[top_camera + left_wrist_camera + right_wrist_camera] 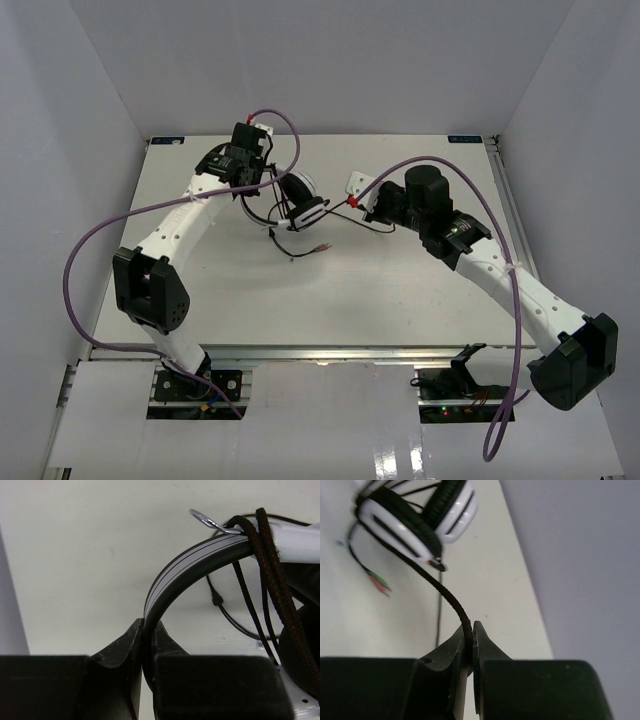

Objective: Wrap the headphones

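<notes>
the headphones [300, 195] hang above the table [400, 300] towards its far side, between the two arms and left of centre. their white cups with black pads [415, 520] stand close together, face to face. any print on the cups is too small to read.

the headband [190, 562] – grey-white outside, black inside – arcs down into the left gripper [148, 630], whose jaws are clamped tight on it. several turns of the thin black cable [272, 575] cross the band near the white slider, beside a small metal loop [207, 520].

from one cup the cable runs on to the right gripper [471, 630], which is pinched shut on it just right of the headphones – the braided strand curves down between the closed tips. more cable lies in loose curls on the table in front of the cups, ending in red and green plugs [380, 582].

purple cables [85, 250] loop off both arms, and grey walls [70, 120] enclose the table.
</notes>
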Controlling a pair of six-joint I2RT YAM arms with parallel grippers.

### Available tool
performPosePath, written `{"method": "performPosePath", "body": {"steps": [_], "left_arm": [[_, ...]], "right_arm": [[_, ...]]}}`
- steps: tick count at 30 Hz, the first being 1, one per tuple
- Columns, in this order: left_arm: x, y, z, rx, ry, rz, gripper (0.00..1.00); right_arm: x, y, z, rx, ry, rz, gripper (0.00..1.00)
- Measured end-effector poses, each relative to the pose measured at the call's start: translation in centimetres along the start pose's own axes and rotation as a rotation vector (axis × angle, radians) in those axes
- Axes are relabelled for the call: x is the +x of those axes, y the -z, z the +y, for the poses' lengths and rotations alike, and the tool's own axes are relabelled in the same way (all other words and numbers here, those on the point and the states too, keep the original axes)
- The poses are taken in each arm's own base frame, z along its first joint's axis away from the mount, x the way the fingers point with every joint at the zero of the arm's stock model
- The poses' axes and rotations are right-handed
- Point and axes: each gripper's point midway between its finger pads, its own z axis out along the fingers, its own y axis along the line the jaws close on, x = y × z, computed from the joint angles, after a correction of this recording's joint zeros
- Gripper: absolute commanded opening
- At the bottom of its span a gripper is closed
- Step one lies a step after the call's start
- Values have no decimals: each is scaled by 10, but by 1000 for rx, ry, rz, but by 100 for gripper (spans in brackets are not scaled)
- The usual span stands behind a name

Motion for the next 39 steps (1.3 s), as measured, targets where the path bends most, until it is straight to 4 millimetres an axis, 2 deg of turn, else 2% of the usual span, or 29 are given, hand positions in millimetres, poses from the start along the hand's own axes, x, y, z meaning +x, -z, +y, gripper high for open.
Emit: {"method": "performPosePath", "body": {"steps": [2,6,10,12,15,17,21,24,27,29,33,36,39], "left_arm": [[6,-3,-19,73,-43,23,0],[29,-1,-74,273,-138,70,0],[58,21,-139,552,-220,119,0],[64,35,-159,666,-221,128,0],[62,52,-176,788,-202,117,0],[54,67,-181,858,-193,78,0],[21,103,-185,949,-157,-59,0],[-6,128,-186,1005,-129,-155,0],[-20,158,-192,1101,-132,-212,0],[-28,175,-195,1152,-114,-235,0],[-59,206,-192,1193,-55,-316,0],[-89,225,-179,1176,9,-394,0],[-122,242,-154,1130,104,-487,0]], "right_arm": [[8,-5,-10,49,123,65,8],[12,-24,-39,183,321,127,8],[21,-38,-50,257,386,162,8],[22,-43,-51,275,346,147,8],[25,-45,-55,287,238,108,8],[41,-44,-61,289,145,108,8],[68,-44,-55,165,-114,5,15],[67,-39,-39,8,-281,-138,22],[54,-37,-16,-181,-422,-289,31],[38,-36,7,-323,-527,-388,39],[12,-23,61,-606,-729,-501,51],[7,-14,97,-816,-980,-447,52],[9,-12,125,-941,-1200,-339,47]]}}
